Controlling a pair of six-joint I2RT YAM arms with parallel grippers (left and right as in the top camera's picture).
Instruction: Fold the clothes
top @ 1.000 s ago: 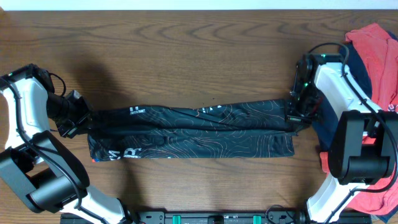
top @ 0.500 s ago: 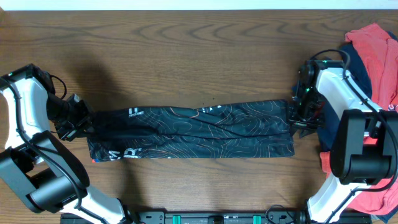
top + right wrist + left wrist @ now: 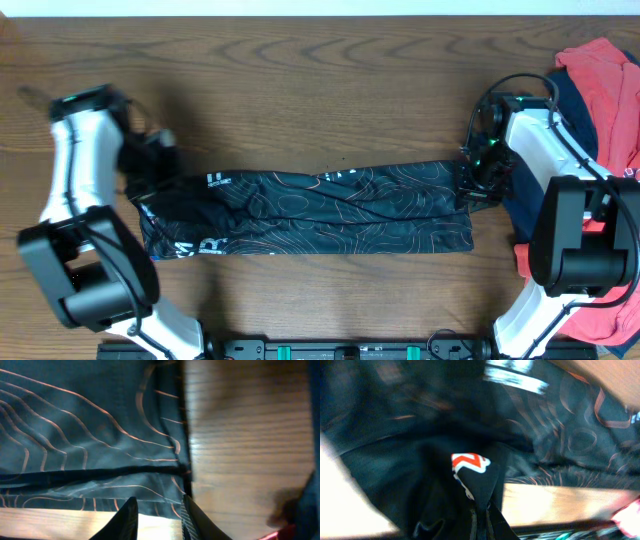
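Note:
The black jersey [image 3: 310, 210] with thin orange contour lines lies folded into a long strip across the table. My left gripper [image 3: 148, 192] is at its left end. In the left wrist view the left gripper [image 3: 481, 522] is shut on a pinch of black jersey cloth [image 3: 470, 467] that carries a red-white logo. My right gripper [image 3: 470, 188] is at the strip's right end. In the right wrist view the right gripper [image 3: 157, 522] is open, and the jersey's edge [image 3: 100, 435] lies under and between its fingers [image 3: 126, 520].
A heap of red [image 3: 612, 90] and navy [image 3: 522, 205] garments lies at the right edge, behind and beside the right arm. Bare wooden table [image 3: 300, 90] stretches beyond the strip. The arm bases stand at the front edge.
My left arm has swung to the right over the jersey's left end, taking the cloth with it and bunching that end. The right gripper has barely shifted.

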